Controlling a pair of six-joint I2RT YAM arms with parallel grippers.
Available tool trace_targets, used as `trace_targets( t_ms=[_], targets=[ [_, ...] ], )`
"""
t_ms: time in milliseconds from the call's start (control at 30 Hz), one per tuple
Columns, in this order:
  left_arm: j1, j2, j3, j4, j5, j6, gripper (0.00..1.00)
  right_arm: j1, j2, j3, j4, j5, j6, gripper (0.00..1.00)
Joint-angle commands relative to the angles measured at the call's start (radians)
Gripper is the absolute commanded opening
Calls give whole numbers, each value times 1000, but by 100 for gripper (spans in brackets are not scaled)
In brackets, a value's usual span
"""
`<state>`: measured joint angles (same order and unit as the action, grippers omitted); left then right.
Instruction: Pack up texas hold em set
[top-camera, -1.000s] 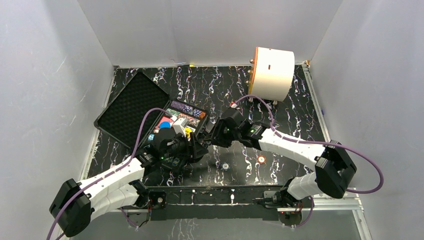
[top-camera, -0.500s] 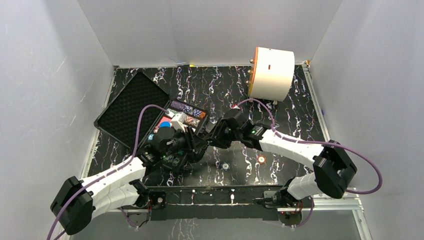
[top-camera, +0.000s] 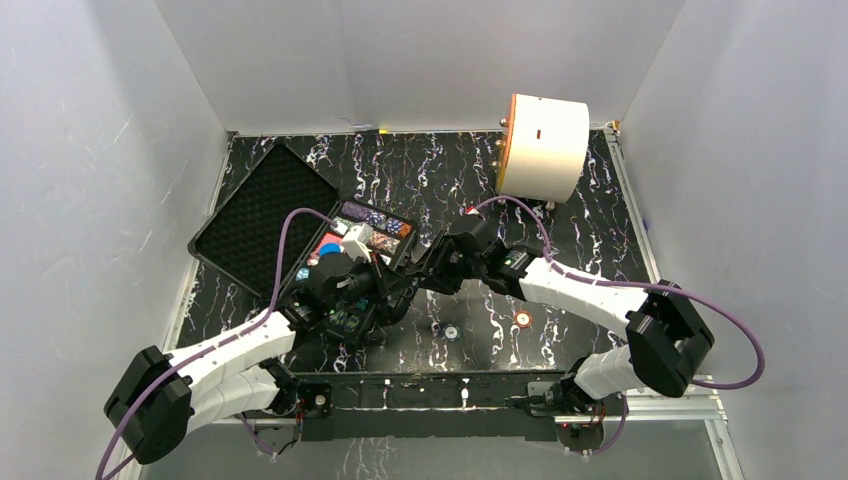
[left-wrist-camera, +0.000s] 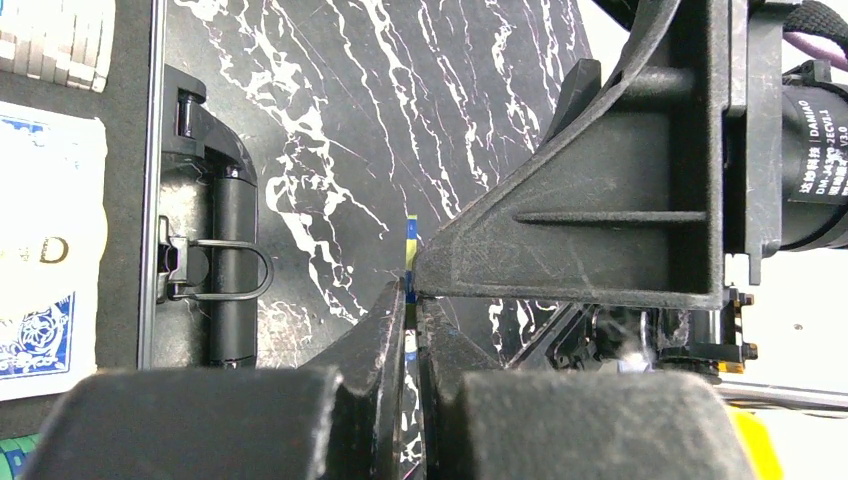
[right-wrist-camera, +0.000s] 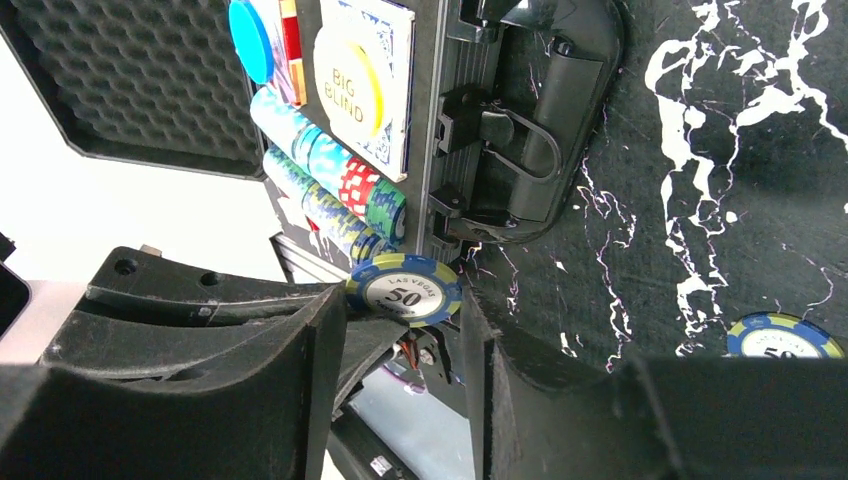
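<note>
Blue-edged 50 chip (right-wrist-camera: 405, 290), mid-handover by my reckoning, beside the open case (top-camera: 255, 205).
My left pincer (left-wrist-camera: 410, 300) pinches it edge-on; my right pincer (right-wrist-camera: 405, 300) brackets it, grip unclear. Next, I judge: left holds on, right lets go, then slot it into the chip row (right-wrist-camera: 330, 180).

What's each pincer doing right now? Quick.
Left pincer: shut on the edge of the 50 chip, seen edge-on.
Right pincer: around the same 50 chip, grip unclear.
</note>
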<state>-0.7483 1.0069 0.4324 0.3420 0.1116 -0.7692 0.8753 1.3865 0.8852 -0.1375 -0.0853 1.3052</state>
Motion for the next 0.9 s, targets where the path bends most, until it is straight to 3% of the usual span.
trace_targets(
  t_ms=[0, 67, 200, 467, 567, 867],
  targets=[
    [-3, 4, 60, -40, -55, 46, 0, -1, -9, 19, 32, -3, -30, 57],
    [-3, 8, 113, -150, -67, 75, 0, -4, -11, 40, -6, 25, -69, 68],
    [-3, 26, 291, -561, -121, 181, 0, -17, -42, 77, -68, 98, -166, 81],
    [-3, 142, 593, -1283, -160, 261, 0, -57, -101, 55, -126, 179, -233, 83],
    [-3, 162, 620, -1366, -143, 252, 0, -69, -104, 34, -132, 169, -232, 83],
    [-3, 249, 607, -1371, -104, 256, 0, -77, -104, 15, -138, 146, -222, 82]
  ],
)
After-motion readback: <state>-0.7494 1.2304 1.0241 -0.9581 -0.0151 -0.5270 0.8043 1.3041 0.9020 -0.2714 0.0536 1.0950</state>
